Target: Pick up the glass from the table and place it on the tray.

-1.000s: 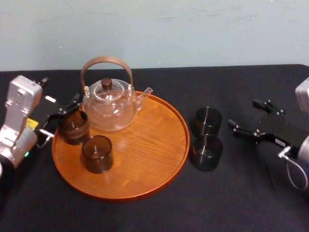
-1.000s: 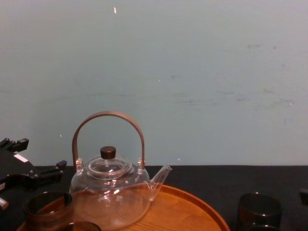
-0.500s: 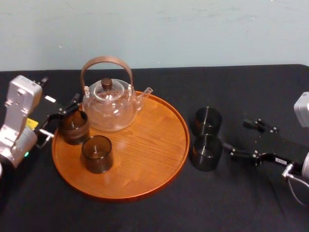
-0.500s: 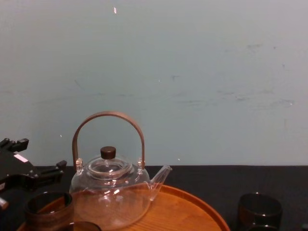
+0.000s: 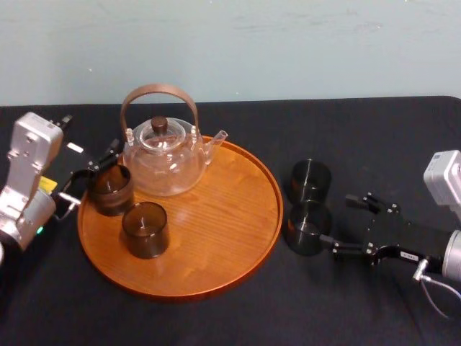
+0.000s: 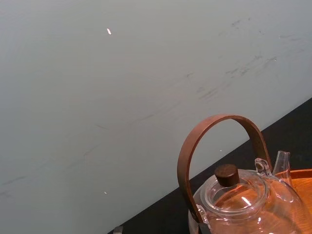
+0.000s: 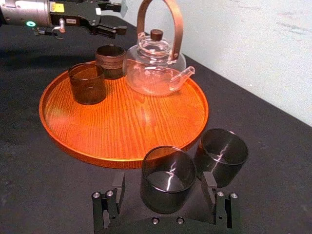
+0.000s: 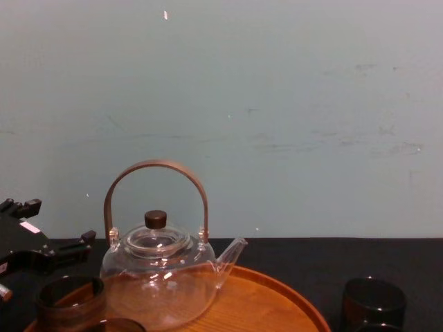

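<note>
No words or numbers can be read anywhere, because the little yellow sticker and the small white sticker on the left arm and the tiny white label on the right gripper are too small to make out.

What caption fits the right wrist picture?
Right tool, open, straddles a dark glass on the black table beside the tray; left tool hangs near the teapot.

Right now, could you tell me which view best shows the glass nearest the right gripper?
The right wrist view: the glass sits whole and close between the fingers of the open right gripper. The head view shows it from above, farther off, beside the tray.
</note>
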`<state>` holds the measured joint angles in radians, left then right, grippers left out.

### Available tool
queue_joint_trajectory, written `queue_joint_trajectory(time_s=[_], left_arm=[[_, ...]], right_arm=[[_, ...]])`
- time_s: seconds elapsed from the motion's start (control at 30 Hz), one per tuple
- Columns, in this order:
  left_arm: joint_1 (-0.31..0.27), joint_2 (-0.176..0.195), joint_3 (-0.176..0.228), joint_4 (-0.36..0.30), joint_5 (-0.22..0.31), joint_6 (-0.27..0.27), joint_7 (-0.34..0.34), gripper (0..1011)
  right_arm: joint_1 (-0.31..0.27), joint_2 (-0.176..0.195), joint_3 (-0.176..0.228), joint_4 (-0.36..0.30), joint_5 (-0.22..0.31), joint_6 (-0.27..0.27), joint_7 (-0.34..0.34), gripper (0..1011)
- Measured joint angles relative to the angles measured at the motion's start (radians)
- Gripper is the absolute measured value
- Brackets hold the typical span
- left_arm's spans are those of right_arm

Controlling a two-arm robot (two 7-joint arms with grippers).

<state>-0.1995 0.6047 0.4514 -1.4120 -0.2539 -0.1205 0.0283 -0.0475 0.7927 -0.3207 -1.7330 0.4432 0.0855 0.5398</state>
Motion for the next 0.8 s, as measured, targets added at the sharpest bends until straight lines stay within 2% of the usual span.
queue_joint_trajectory(time_s=[0.33, 0.6, 0.8], left_arm=[[0.0, 0.0, 0.0, 0.0, 0.0, 0.0, 0.0, 1001], [0.0, 0.0, 0.0, 0.0, 0.0, 0.0, 0.0, 1001], [0.0, 0.0, 0.0, 0.0, 0.0, 0.0, 0.0, 1001]], right_arm=[[0.015, -0.022, -0.012, 0.017, -0.014, 0.025, 0.003, 1002], [0.036, -0.05, -0.021, 0.04, -0.003, 0.091, -0.015, 1003], [0.053, -0.054, -0.032, 0.047, 0.007, 0.133, -0.015, 1002]])
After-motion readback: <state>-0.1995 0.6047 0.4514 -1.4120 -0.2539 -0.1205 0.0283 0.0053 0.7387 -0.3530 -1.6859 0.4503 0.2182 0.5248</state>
